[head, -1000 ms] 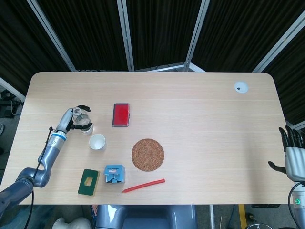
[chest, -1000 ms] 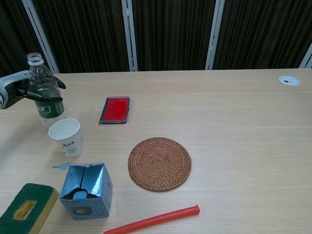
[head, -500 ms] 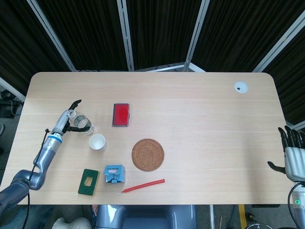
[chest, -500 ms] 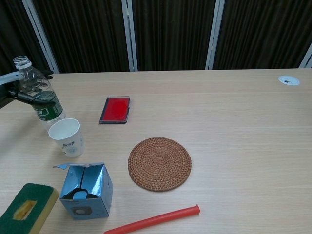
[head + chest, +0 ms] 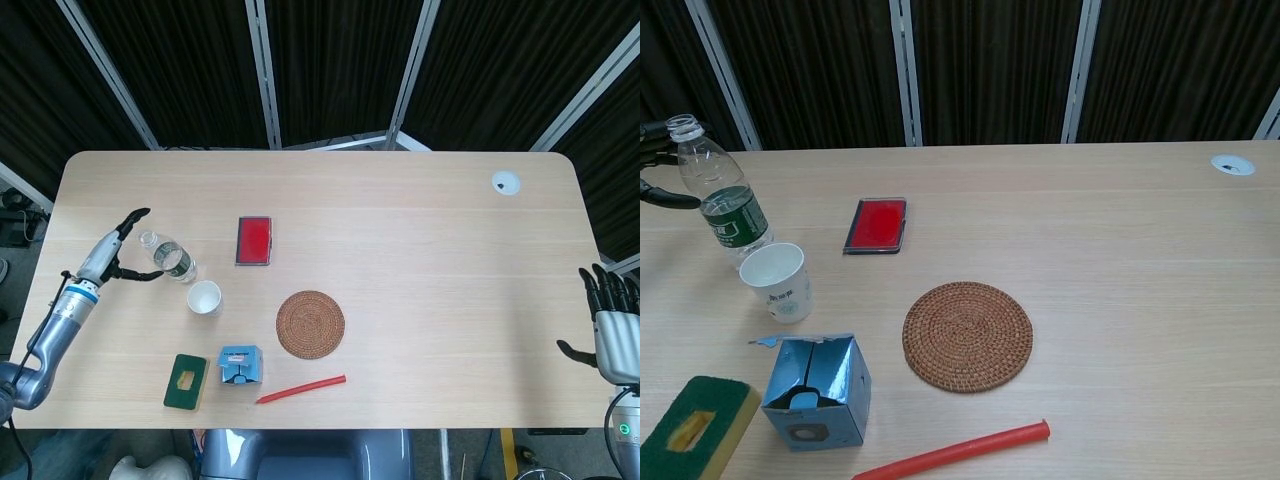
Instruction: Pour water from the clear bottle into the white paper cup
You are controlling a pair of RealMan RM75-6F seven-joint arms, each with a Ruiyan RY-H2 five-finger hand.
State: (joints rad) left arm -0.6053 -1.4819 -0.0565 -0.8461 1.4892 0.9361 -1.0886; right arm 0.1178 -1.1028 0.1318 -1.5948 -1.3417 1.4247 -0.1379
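The clear bottle (image 5: 170,261) (image 5: 724,196) with a green label stands uncapped on the table, upright. Just in front of it and to its right stands the white paper cup (image 5: 204,298) (image 5: 777,282), upright. My left hand (image 5: 118,250) (image 5: 660,180) is open to the left of the bottle, its fingers spread and off the plastic. My right hand (image 5: 610,315) hangs open beyond the table's right edge, holding nothing.
A red flat case (image 5: 254,240) lies behind the cup. A woven coaster (image 5: 310,323), a blue box (image 5: 240,365), a green and yellow sponge (image 5: 186,381) and a red stick (image 5: 300,388) lie toward the front. A white grommet (image 5: 506,182) sits far right.
My left hand let go of the bottle and drew away to the left. The bottle now stands free, upright. The right hand stayed put.
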